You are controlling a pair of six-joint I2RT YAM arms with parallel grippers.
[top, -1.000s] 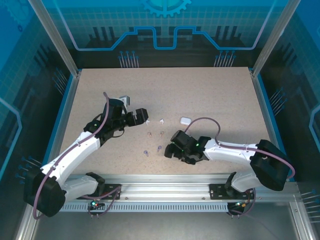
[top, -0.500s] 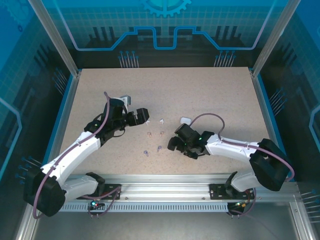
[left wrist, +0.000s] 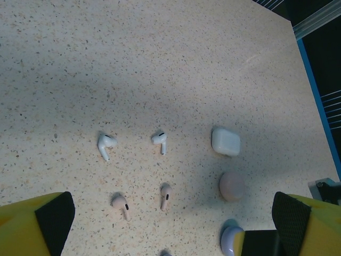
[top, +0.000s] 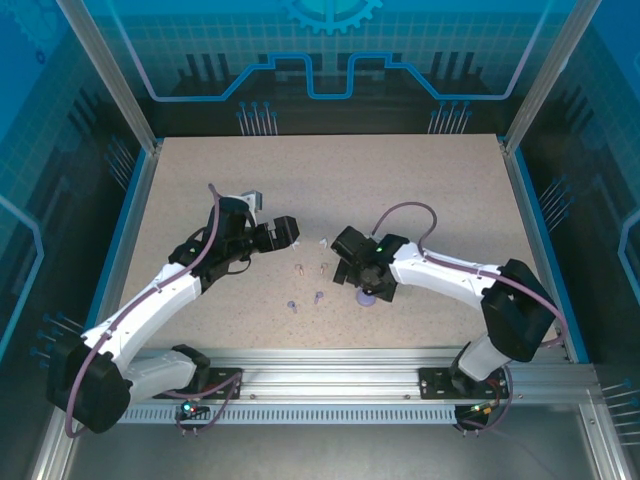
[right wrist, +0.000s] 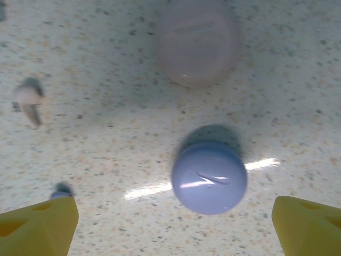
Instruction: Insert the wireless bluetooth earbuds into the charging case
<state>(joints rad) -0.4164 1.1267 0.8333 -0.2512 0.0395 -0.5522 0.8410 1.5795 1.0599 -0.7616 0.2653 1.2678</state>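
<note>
Two white earbuds [left wrist: 105,144] [left wrist: 159,141] lie side by side, two pink earbuds [left wrist: 121,205] [left wrist: 165,196] just nearer. To their right sit a white charging case [left wrist: 226,141], a round pink case [left wrist: 232,185] and a round purple case [left wrist: 232,240], all shut. My left gripper [left wrist: 173,224] hangs open above the earbuds, nothing between its fingers. My right gripper [right wrist: 173,229] is open and low over the purple case [right wrist: 209,177], which lies between its yellow fingertips without touching them. A pink earbud [right wrist: 29,97] and a purple earbud [right wrist: 62,190] lie to its left.
From above, pink earbuds [top: 299,268] and purple earbuds [top: 291,305] lie between the left gripper [top: 283,232] and right gripper [top: 362,278]. The purple case [top: 368,297] peeks out under the right gripper. Open tabletop [top: 400,180] lies behind; blue rails edge the table.
My right arm has swung up and left toward the table's middle and now covers the white case, with the purple case below it. The left arm has stayed put.
</note>
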